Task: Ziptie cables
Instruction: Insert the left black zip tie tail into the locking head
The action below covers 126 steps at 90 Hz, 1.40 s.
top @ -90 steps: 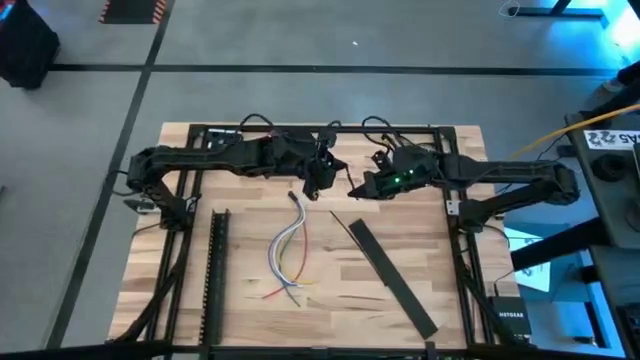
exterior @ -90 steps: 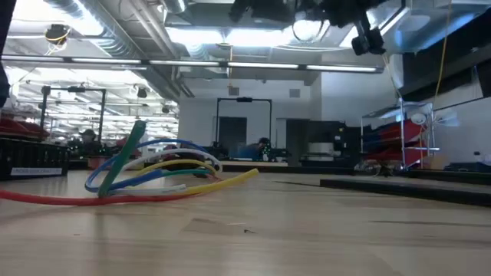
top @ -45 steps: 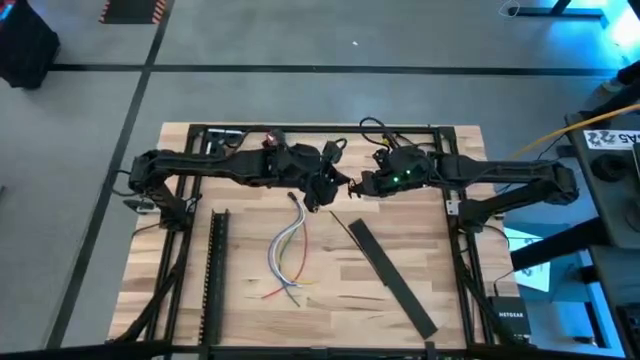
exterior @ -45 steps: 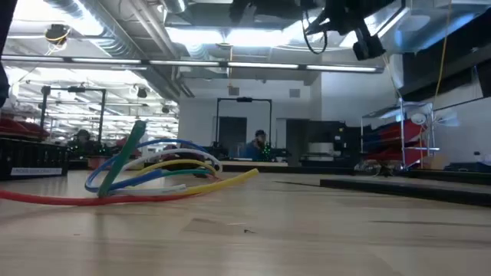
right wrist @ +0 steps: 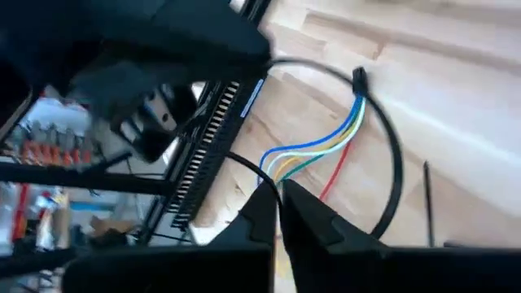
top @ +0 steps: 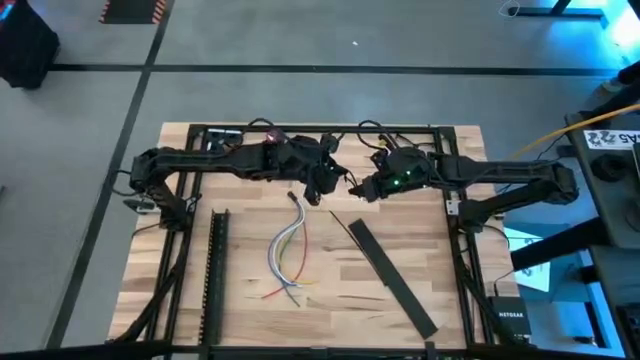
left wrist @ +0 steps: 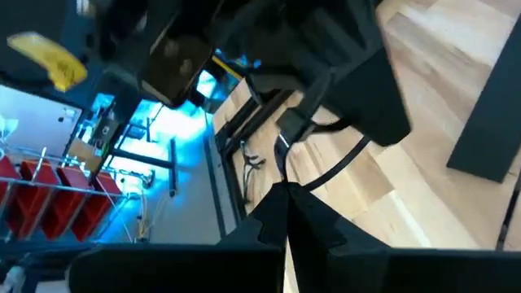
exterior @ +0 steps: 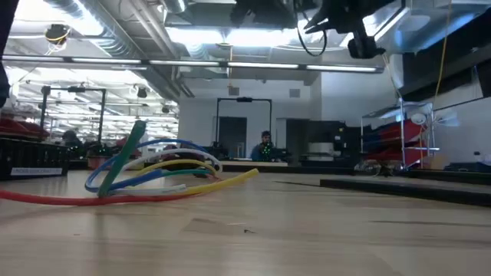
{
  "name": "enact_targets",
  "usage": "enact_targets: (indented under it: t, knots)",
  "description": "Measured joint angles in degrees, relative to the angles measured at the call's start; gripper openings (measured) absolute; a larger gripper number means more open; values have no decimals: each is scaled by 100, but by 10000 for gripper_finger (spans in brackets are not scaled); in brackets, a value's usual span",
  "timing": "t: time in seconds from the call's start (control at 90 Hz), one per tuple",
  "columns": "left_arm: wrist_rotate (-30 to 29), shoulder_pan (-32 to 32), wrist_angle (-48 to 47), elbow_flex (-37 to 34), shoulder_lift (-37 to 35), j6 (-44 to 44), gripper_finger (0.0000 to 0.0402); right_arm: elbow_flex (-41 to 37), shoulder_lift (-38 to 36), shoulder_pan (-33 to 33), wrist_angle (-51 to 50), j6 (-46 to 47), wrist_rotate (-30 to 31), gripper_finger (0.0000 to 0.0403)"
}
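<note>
Several loose cables (top: 288, 252) are seen lying fanned on the wooden table (top: 240, 320), near its middle. Farther back, above their far end, the left gripper (top: 318, 190) and right gripper (top: 358, 189) are held close together, each with fingers pressed together on a thin black cable.

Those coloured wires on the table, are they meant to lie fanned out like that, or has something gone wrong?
Nothing looks damaged. The wires lie loose on the table, close at one end and splayed at the other, not yet tied. Both grippers, left and right, hang above them.
</note>
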Motion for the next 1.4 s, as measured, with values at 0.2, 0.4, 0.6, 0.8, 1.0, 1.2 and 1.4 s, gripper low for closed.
enact_targets:
  t: [0.2, 0.4, 0.6, 0.8, 1.0, 1.2, 1.4]
  knots:
    - [0, -2, -31, 0, -2, -101, 0, 0, -48, -2, 27, -999, -45, 94]
    - [4, -2, -32, 0, -4, -131, 0, 0, -49, -2, 112, -1835, -213, 106]
    - [4, 6, -30, 0, -4, -129, 0, 2, -49, -2, 507, -2253, -73, 89]
    - [-6, 69, -28, 0, -4, -140, 0, 4, 5, -2, 336, -2246, -83, 79]
    - [-7, 123, -25, 0, -4, -403, 0, 4, -90, -2, -64, -2244, -37, 93]
    - [112, 236, 24, 0, -97, -1367, 0, 4, -424, -2, -821, -2763, 652, 130]
    - [708, 483, 37, 2, -490, -2851, 0, 4, -647, -2, -938, -4647, 1148, 160]
